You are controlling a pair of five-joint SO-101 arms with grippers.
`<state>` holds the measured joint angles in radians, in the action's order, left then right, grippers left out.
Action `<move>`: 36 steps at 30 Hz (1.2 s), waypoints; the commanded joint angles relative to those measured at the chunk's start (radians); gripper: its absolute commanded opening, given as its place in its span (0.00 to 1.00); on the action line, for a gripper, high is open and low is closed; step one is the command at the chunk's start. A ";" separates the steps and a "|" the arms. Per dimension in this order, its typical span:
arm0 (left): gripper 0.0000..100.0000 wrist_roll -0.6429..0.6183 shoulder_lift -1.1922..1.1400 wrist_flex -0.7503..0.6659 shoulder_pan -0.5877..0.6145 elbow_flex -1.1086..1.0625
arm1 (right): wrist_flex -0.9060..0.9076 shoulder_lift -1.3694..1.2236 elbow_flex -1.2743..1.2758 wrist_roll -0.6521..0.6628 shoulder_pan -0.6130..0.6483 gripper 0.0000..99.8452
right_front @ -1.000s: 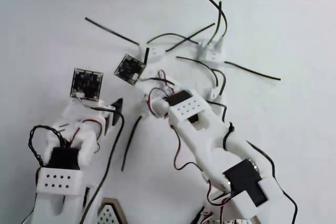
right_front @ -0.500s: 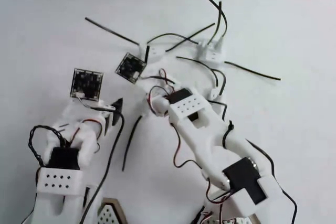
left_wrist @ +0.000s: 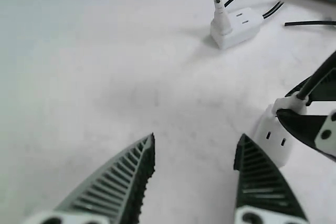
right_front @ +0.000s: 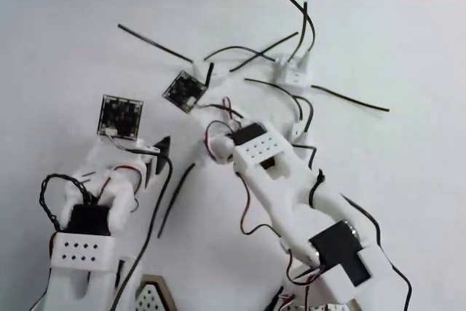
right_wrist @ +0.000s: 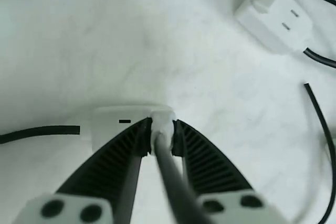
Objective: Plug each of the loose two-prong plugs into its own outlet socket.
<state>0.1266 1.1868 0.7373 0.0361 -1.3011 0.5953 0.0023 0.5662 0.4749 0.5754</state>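
High view: bare table lies wide open toward its far right edge.
Right gripper clenched on a plug at its outlet; left gripper released; black board has shifted slightly.

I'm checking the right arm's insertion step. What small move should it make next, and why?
Probably hold the grip and press the plug straight into the outlet block. The right gripper is shut on the plug, whose tip sits at the block's face beside a free slot. Whether the prongs are seated is hidden, so a short, gentle push seems the safest next step.
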 commanded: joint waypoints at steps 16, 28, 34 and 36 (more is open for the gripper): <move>0.25 -0.002 0.022 -0.023 0.004 0.006 | 0.016 -0.154 -0.066 -0.009 -0.056 0.02; 0.25 -0.002 0.022 -0.023 0.004 0.006 | 0.110 -0.282 -0.203 -0.017 -0.120 0.02; 0.25 -0.002 0.022 -0.023 0.004 0.006 | 0.202 -0.259 -0.206 -0.017 -0.090 0.02; 0.25 -0.002 0.022 -0.023 0.004 0.006 | 0.234 -0.229 -0.206 -0.032 -0.084 0.02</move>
<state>0.1266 1.1884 0.7373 0.0361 -1.3011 0.7656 -0.2386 0.3606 0.4626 0.5002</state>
